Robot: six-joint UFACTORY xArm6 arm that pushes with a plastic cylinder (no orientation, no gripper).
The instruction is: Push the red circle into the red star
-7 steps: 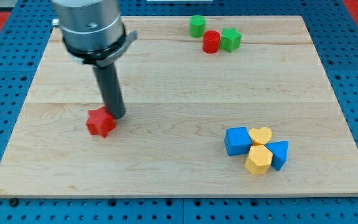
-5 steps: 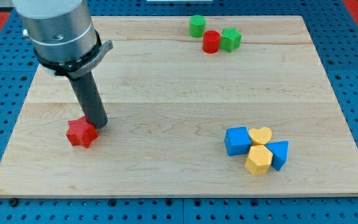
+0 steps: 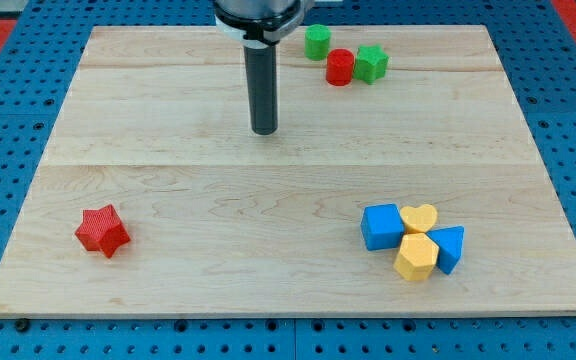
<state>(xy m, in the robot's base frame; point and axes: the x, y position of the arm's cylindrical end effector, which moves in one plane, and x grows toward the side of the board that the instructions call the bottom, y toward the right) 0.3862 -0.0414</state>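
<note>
Tip (image 3: 264, 131) mid-board, red circle (image 3: 340, 67) top, red star (image 3: 102, 231) bottom-left

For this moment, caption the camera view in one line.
My tip hangs left of the red circle, far from the red star.

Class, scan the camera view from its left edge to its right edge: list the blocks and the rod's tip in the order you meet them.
red star → my tip → green block → red circle → green block beside it → blue cube; the yellow and other blue blocks overlap.
</note>
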